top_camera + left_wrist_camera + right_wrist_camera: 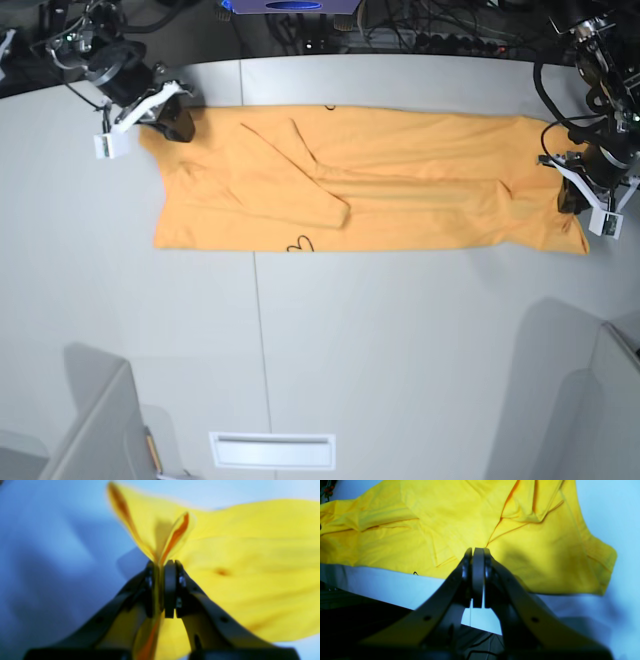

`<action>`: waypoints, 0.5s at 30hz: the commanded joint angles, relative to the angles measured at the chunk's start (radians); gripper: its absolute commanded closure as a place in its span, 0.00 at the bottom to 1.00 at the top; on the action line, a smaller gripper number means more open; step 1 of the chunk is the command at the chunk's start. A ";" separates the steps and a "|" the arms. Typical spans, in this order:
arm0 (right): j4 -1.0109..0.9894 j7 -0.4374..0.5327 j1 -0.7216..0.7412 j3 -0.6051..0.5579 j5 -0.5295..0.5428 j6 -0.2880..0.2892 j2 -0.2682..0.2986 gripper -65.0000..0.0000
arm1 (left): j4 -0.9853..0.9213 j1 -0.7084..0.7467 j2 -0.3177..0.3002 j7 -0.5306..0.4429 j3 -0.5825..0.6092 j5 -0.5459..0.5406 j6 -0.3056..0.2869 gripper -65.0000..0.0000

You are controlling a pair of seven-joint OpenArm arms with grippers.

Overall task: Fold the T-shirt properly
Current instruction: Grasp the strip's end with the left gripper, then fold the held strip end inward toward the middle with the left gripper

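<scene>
T-shirt [400, 190]: thin matt cloth, soft, lightly creased
left gripper [163, 565]: dark matt plastic fingers, small shiny screws
right gripper [478, 552]: same dark matt plastic
table [400, 350]: smooth matt grey-white

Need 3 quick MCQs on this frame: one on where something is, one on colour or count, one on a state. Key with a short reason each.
1. Where does the T-shirt lie on the table?
A. along the far edge
B. in the middle
C. along the near edge

2. What colour is the T-shirt?
A. blue
B. orange-yellow
C. green

3. What is the left gripper doing?
A. hanging open above the cloth
B. pinching a fold of the cloth
C. holding a cup

Key:
1. A: in the base view the shirt stretches sideways beside the table's far edge, with bare table in front of it.
2. B: every view shows plain orange-yellow cloth.
3. B: in the left wrist view a pleat of cloth stands up from between the closed jaws.
</scene>
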 commanded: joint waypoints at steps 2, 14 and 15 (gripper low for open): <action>0.018 0.021 -0.001 0.002 0.019 0.012 0.007 1.00 | 0.056 0.024 0.005 -0.015 0.005 0.003 0.006 1.00; 0.012 0.021 0.005 -0.003 0.019 0.012 0.005 1.00 | 0.136 -0.048 0.225 0.206 0.098 -0.002 0.006 1.00; 0.012 0.021 0.005 -0.003 0.017 0.012 0.005 1.00 | 0.137 -0.048 0.240 0.206 0.134 0.000 0.006 1.00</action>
